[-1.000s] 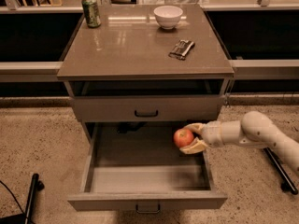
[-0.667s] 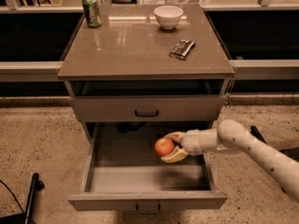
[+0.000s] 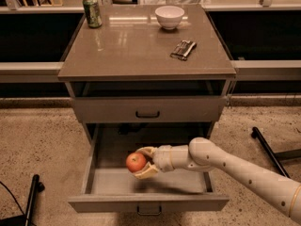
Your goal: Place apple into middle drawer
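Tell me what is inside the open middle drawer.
Inside the middle drawer its pale floor shows, with the gripper holding the apple just above it, fingers closed on it. The arm covers part of the floor, and the back lies in shadow.

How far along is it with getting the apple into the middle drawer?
Done: the middle drawer stands pulled open and the apple is picked up. In hand: the gripper is shut on the apple, holding it over the drawer's pale floor. Left: lower it, let go and withdraw.
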